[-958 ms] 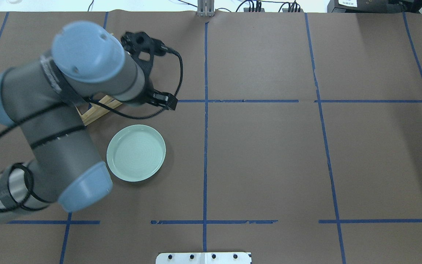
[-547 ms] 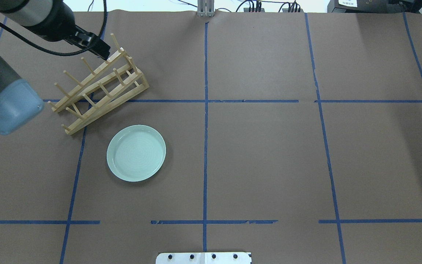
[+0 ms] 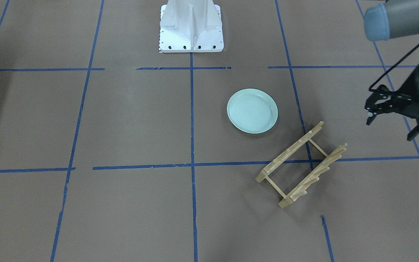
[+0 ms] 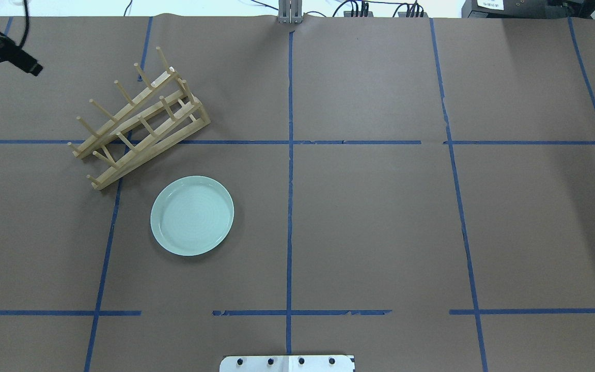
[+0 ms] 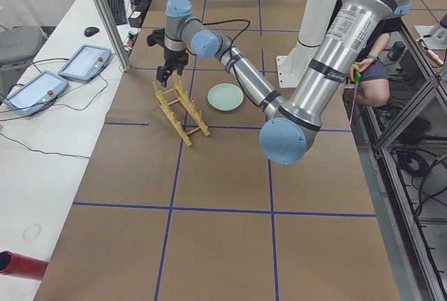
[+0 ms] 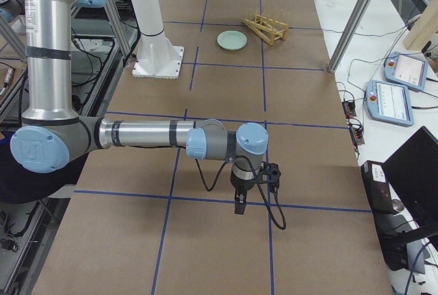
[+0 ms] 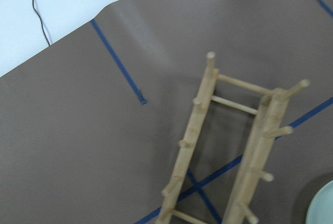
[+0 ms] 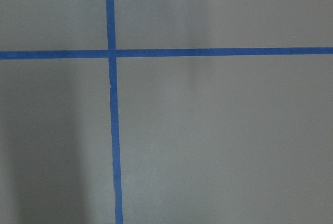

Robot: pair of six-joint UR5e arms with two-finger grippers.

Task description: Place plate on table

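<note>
The pale green plate lies flat on the brown tabletop, just beside the wooden rack on the side toward the robot. Neither the plate nor the rack has shifted over the last second. The left arm, which a second ago hid most of the rack from the overhead camera, has swung clear. Its left hand now hangs in the air beyond the rack, on the side away from the plate, its fingers spread wide and holding nothing. The right hand hangs well above a line of blue tape, well apart from the rack. The fingers of that hand are spread wide too.
</note>
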